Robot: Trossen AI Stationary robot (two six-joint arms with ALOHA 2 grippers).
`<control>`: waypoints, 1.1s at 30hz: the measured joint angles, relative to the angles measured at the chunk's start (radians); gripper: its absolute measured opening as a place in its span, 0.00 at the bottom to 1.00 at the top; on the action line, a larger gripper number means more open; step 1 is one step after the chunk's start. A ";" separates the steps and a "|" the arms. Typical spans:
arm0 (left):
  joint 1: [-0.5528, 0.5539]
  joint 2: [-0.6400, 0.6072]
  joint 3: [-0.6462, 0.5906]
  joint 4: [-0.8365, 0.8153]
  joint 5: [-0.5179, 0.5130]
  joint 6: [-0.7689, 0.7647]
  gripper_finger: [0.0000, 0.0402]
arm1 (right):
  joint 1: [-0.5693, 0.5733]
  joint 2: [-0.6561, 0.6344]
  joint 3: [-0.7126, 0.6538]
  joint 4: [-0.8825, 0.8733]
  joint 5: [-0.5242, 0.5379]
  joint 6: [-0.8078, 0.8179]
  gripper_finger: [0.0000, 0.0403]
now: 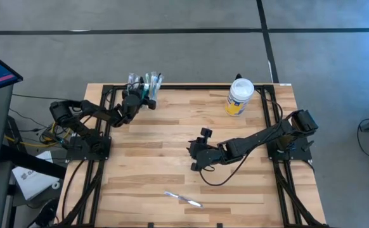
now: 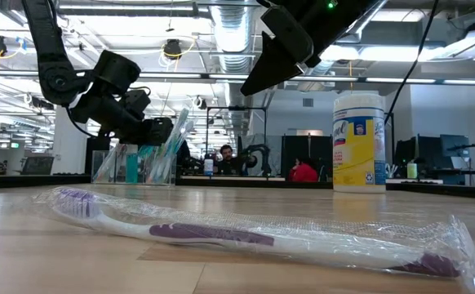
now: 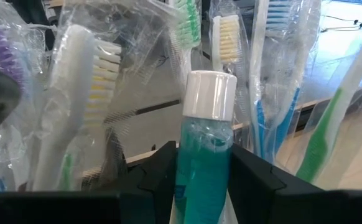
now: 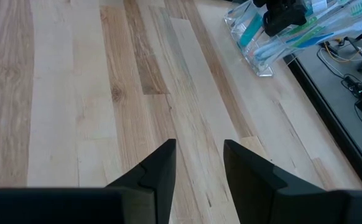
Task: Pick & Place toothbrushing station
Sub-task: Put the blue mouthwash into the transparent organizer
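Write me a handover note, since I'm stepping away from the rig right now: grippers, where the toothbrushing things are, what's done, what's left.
Left gripper: shut on the teal bottle, at the clear cup of wrapped toothbrushes in the table's far left corner.
Right gripper: open, empty, above bare wood mid-table.
One wrapped purple toothbrush lies loose near the front edge.
The wipes jar stands far right.
Done: bottle gripped.
Left: place the bottle; the loose toothbrush probably still needs moving.
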 joint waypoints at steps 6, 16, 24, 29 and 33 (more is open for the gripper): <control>-0.001 0.000 0.000 0.004 0.001 0.000 0.31 | 0.000 0.000 0.000 0.000 0.000 0.000 0.31; 0.002 -0.031 0.000 -0.001 0.016 0.057 0.32 | 0.001 0.000 0.000 0.000 0.000 0.000 0.31; 0.002 -0.100 -0.004 -0.030 0.027 0.033 0.32 | 0.001 0.000 0.000 0.000 0.000 0.000 0.31; 0.002 -0.100 -0.003 -0.029 0.019 0.015 0.32 | 0.001 0.000 0.000 0.000 0.000 0.007 0.31; 0.002 -0.100 -0.002 -0.025 0.013 0.015 0.32 | 0.001 0.000 0.000 0.000 0.000 0.008 0.31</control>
